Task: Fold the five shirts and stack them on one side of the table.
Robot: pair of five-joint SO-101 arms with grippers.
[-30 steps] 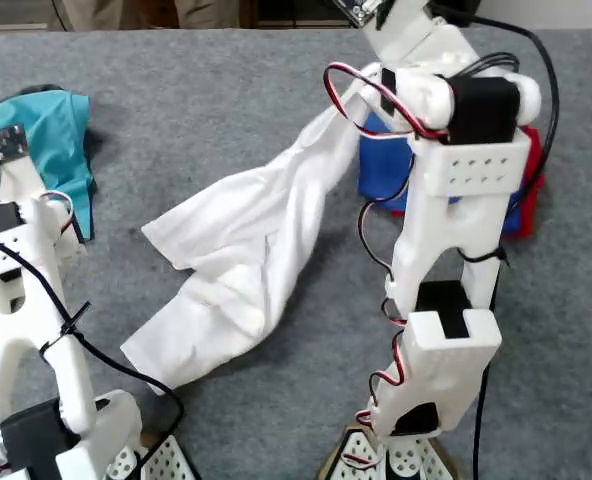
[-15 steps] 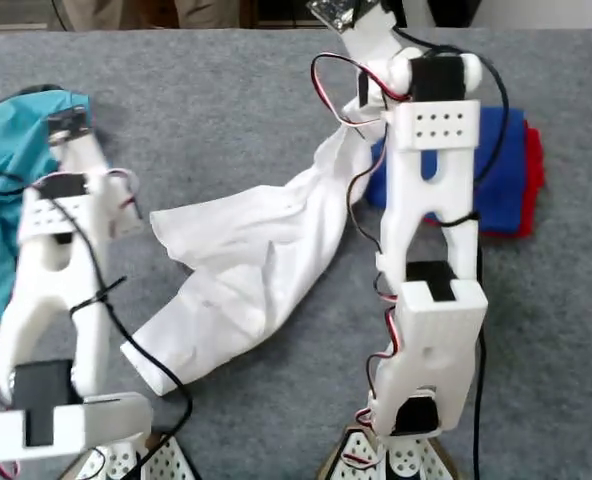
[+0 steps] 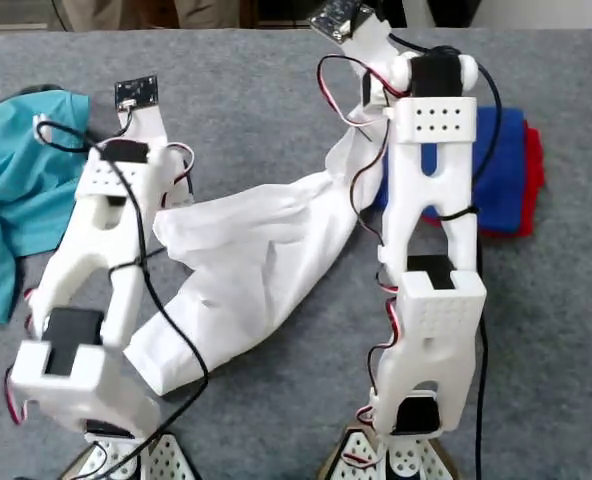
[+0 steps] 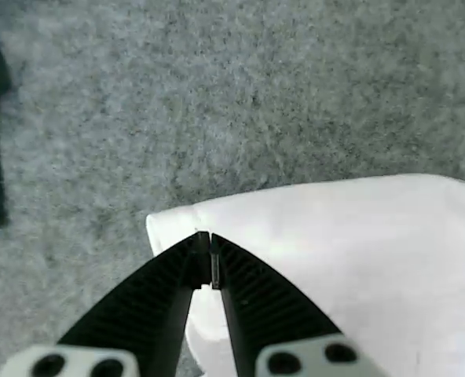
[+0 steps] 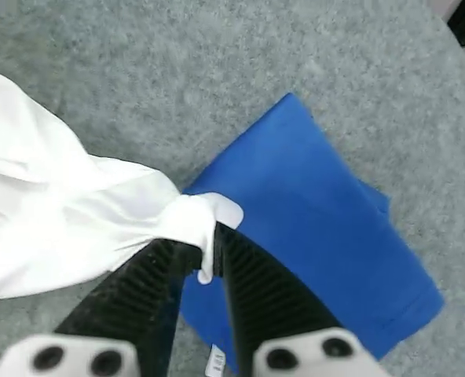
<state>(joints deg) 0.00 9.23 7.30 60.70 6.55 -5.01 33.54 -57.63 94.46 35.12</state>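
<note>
- Lying crumpled across the middle of the grey table (image 3: 226, 80), a white shirt (image 3: 266, 260) is stretched from near the arms' bases up toward the far right.
- The far end of the white shirt is lifted off the table and gathered into a bunch, which is pinched between the clenched jaws of the right gripper (image 5: 207, 251).
- That pinched bunch is held just above the edge of a folded blue shirt (image 5: 311, 212).
- The blue shirt is laid on a red shirt (image 3: 534, 172) at the right side of the table; a strip of red is seen along its outer edge.
- The left gripper (image 4: 210, 255) is placed over a loose corner of the white shirt, with its jaws closed tip to tip; whether cloth is caught between them cannot be told.
- A teal shirt (image 3: 26, 185) is spread unfolded at the left edge of the table, apart from the white shirt.
</note>
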